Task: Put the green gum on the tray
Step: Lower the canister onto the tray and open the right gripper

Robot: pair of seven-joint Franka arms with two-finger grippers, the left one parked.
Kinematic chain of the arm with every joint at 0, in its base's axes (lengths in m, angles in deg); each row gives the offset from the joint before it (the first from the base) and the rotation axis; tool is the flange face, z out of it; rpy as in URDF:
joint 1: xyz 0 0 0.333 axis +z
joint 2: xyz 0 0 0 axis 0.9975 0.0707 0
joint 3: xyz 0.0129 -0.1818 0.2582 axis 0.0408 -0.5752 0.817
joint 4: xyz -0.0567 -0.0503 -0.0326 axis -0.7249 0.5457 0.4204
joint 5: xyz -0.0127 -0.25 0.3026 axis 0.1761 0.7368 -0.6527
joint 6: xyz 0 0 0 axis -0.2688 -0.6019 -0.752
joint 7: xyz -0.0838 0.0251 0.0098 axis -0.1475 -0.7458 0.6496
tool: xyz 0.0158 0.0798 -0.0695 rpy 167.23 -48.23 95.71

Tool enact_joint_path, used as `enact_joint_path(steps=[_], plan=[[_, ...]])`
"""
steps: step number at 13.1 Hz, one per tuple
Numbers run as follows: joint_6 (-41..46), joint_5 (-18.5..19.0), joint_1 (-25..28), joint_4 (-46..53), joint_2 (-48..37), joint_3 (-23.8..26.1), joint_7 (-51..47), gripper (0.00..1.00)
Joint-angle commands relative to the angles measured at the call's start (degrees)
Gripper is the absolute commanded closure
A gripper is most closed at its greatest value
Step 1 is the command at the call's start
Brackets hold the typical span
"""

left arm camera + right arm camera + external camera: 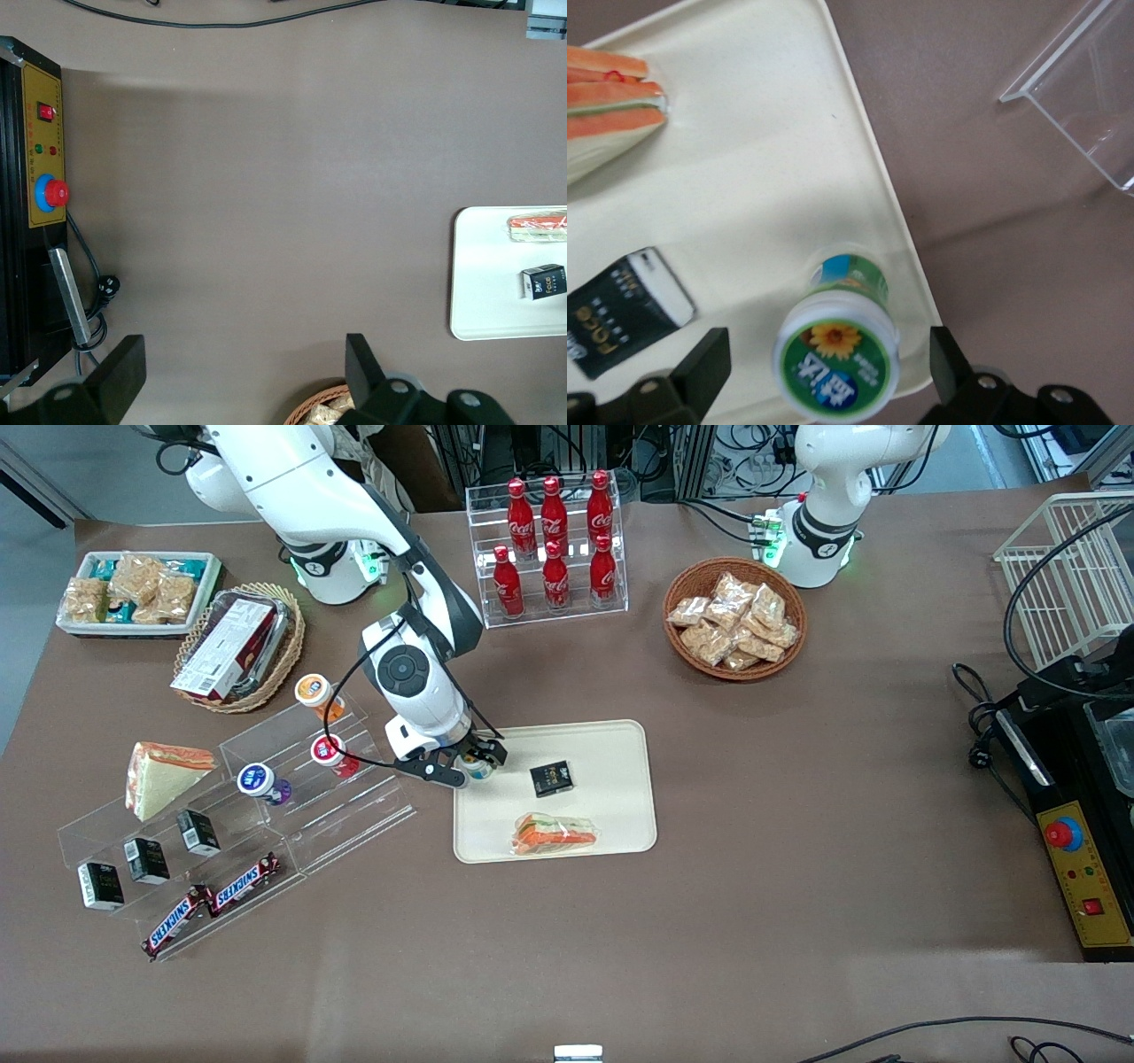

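Note:
The green gum [837, 354] stands upright on the cream tray [744, 177], close to the tray corner nearest the clear stand. Its white lid carries a green label with a flower. My right gripper [828, 367] is directly above it, open, with one finger [700, 363] on each side and a gap between each finger and the lid. In the front view the gripper [469, 766] hangs over that corner of the tray [585, 740] and mostly hides the gum [479, 770]. The tray also shows in the left wrist view [487, 266].
A black packet [551, 778] and a wrapped sandwich [554, 834] lie on the tray. A clear stepped stand [292, 797] beside the tray holds orange-lidded [314, 691], red-lidded [330, 751] and blue-lidded [257, 779] bottles. A cola rack [554, 540] and a snack basket [735, 620] stand farther from the camera.

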State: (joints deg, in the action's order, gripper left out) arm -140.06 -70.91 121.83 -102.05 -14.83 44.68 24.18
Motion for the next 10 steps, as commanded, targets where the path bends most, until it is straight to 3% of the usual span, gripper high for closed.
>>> enact_joint_path(steps=[1, 7, 10], plan=[[12.9, -0.4, 0.1, 4.7, -6.8, -0.3, 1.9, 0.0], [44.7, -0.4, 0.1, 30.1, -11.3, -0.2, 2.4, 0.0], [51.3, 0.1, -1.8, 34.9, -15.1, -0.8, 12.1, 0.0]])
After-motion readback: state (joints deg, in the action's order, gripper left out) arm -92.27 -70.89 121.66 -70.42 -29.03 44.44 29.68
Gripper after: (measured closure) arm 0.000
